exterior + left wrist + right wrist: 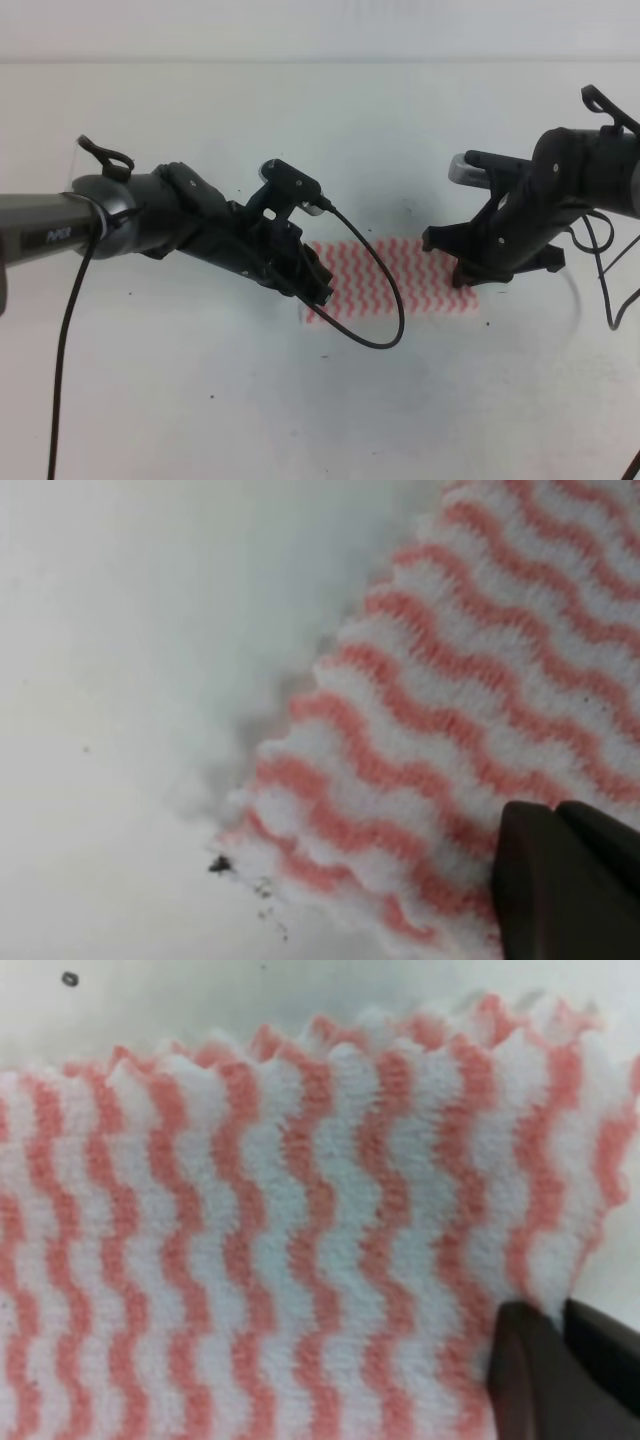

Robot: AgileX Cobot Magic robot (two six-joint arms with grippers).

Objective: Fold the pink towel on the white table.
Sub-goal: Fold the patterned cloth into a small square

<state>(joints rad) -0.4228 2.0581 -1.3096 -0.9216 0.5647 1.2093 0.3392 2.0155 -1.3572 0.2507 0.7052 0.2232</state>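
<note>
Exterior high view: the towel (410,278) lies flat on the tabletop (300,110) just right of the frame's middle, its pink and white zigzag stripes showing between the two arms. The left tool (318,285) comes in from the left of the frame and sits over the towel's left edge, with a black cable (385,300) looping from the arm down across the cloth. The right tool (470,275) comes in from the right and covers the towel's right edge. From this view I cannot tell how either tool's jaws stand.

Left wrist view: a corner of the towel fills the right and lower middle of the frame, bare tabletop the left. The cloth's edge looks slightly raised, with a soft shadow beside it. One dark finger (565,880) shows at the lower right, lying against the cloth; whether the tool is closed on it cannot be told. A few dark specks (220,864) mark the tabletop near the corner.

Right wrist view: the towel fills nearly the whole frame, its scalloped edge along the top. A dark finger (560,1370) shows at the lower right by the cloth's right edge; the grip cannot be judged.
</note>
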